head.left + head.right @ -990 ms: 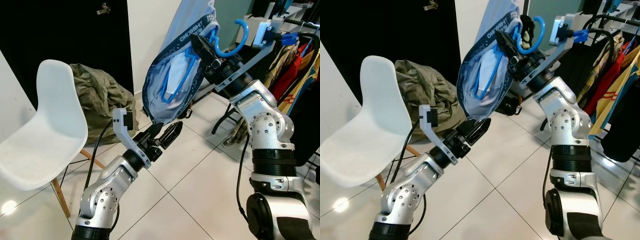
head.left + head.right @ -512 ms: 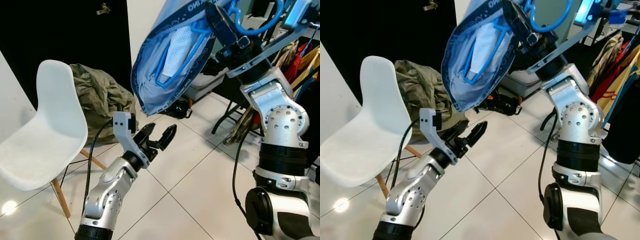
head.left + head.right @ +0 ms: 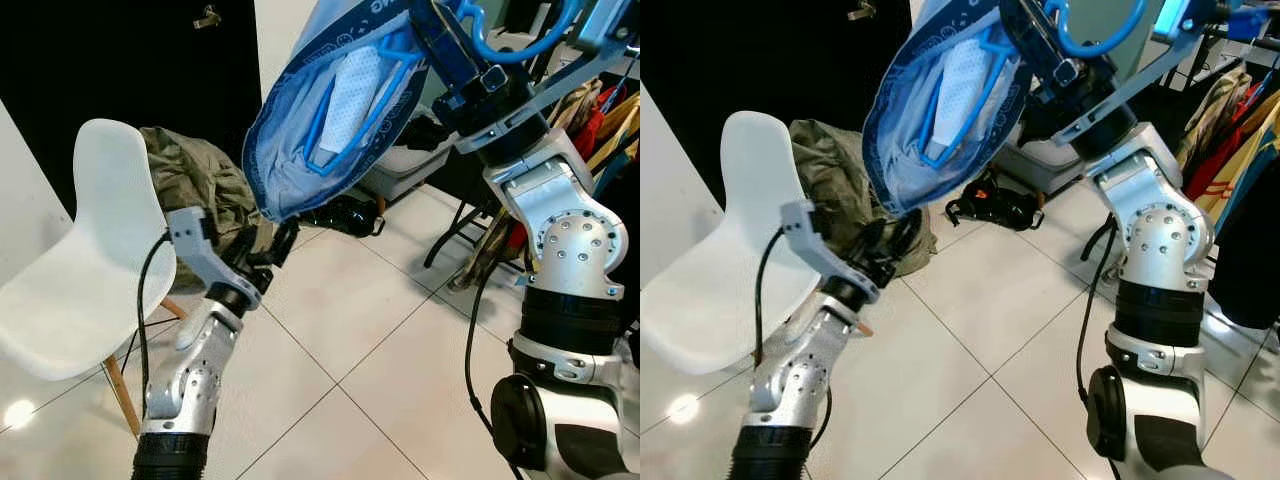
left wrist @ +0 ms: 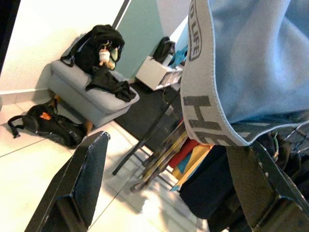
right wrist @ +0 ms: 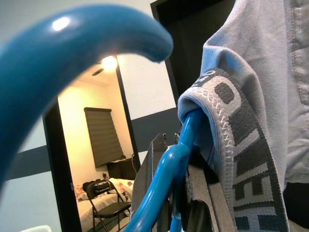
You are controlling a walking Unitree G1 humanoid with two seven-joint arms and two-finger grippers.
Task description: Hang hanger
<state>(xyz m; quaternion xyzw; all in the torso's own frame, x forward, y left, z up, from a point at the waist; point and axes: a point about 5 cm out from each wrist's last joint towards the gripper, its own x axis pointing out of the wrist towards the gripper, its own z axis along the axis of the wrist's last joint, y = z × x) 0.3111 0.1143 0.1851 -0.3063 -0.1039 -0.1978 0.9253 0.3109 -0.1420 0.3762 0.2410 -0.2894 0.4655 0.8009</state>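
Note:
A blue plastic hanger [image 3: 385, 80] carries a light blue garment [image 3: 300, 140] with a lettered waistband [image 4: 203, 106]. My right gripper [image 3: 447, 45] is raised high and shut on the hanger's neck, just below the hook [image 3: 515, 48]. The hook [image 5: 72, 43] curves close in front of the right wrist camera. My left gripper [image 3: 277, 240] sits at the garment's lowest edge. Its fingers [image 4: 84, 179] stand wide open, with the waistband hanging at the tip of one. A clothes rack [image 3: 600, 65] full of garments stands just right of the hook.
A white chair [image 3: 90, 260] stands at the left, with an olive bundle [image 3: 195, 185] behind it. A black bag [image 3: 345, 215] lies on the tiled floor before a grey bench [image 3: 410, 160]. Red and yellow clothes [image 3: 590, 130] hang on the rack.
My right arm lifted the hanger and garment higher, then held still. My left gripper moved left to the garment's lower edge, fingers staying open.

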